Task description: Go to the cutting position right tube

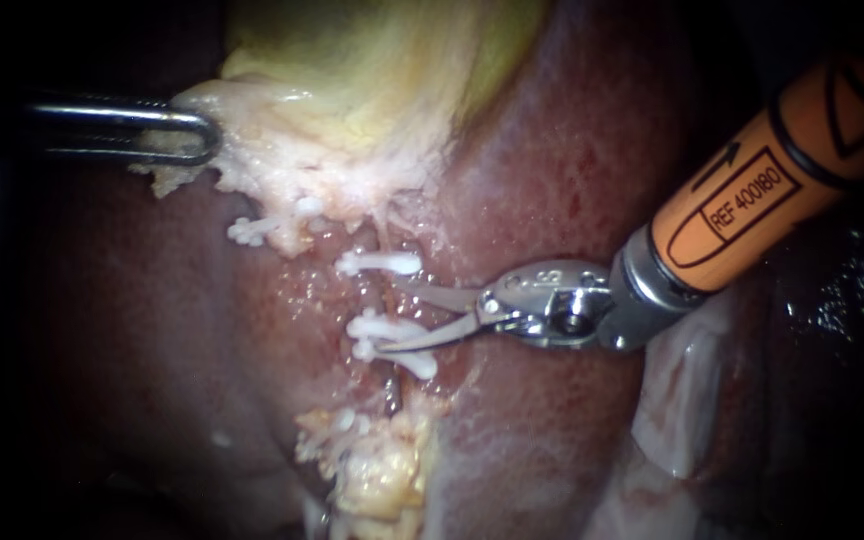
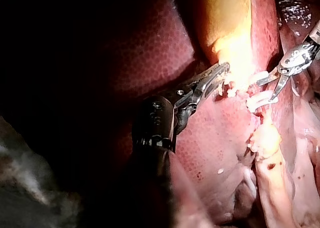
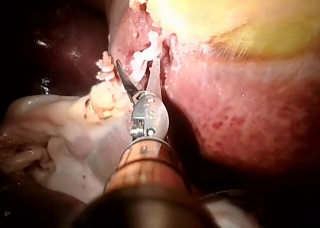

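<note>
The right tube [image 1: 380, 296] runs down from the yellow gallbladder [image 1: 372, 70] over the red liver [image 1: 552, 180]. It carries a white clip [image 1: 380, 263] above and two white clips [image 1: 384, 326] below. My right instrument [image 1: 390, 315], on an orange shaft, has its two thin blades open around this tube; the upper blade lies just under the upper clip and the lower blade crosses the lower clips. Its open blades [image 3: 135, 63] also show in the right wrist view. My left instrument [image 1: 187, 140] is shut on the gallbladder's pale edge, holding it to the left.
Another white clip [image 1: 250, 230] sits on the tissue left of the right tube. A lump of yellow fat [image 1: 382, 470] lies below the clips. Pale membrane [image 1: 682, 400] lies under the right instrument's shaft.
</note>
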Tool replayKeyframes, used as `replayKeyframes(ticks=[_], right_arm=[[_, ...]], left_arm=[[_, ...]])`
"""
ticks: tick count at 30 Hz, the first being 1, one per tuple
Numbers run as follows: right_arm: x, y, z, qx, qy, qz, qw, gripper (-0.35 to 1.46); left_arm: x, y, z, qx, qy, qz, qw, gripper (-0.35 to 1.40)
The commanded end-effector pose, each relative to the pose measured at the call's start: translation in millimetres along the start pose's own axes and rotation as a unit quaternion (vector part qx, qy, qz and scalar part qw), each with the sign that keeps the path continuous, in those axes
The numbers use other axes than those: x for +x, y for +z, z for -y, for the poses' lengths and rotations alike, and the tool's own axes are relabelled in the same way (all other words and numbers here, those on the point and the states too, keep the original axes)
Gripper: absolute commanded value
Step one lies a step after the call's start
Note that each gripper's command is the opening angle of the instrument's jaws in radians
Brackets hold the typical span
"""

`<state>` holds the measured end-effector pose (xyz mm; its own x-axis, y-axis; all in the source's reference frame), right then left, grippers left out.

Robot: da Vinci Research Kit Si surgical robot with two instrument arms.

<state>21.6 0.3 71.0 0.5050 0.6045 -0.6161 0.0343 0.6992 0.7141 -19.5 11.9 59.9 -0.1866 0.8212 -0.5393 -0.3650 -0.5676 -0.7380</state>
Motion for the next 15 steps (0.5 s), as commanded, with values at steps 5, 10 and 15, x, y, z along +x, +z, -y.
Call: replayKeyframes(ticks=[5, 10, 15], right_arm=[[0.3, 0.5, -0.2, 0.012, -0.045, 0.002, 0.9989, 1.25], [0.7, 1.2, -0.1, 0.027, -0.073, -0.007, 0.997, 1.21], [1.3, 2.2, 0.0, 0.041, -0.082, -0.023, 0.9956, 1.18]], left_arm=[[0.0, 0.1, 0.0, 0.0, 0.0, 0.0, 1.0, -0.35], [0.0, 0.1, 0.0, 0.0, 0.0, 0.0, 1.0, -0.35], [0.0, 0.2, 0.0, 0.0, 0.0, 0.0, 1.0, -0.35]])
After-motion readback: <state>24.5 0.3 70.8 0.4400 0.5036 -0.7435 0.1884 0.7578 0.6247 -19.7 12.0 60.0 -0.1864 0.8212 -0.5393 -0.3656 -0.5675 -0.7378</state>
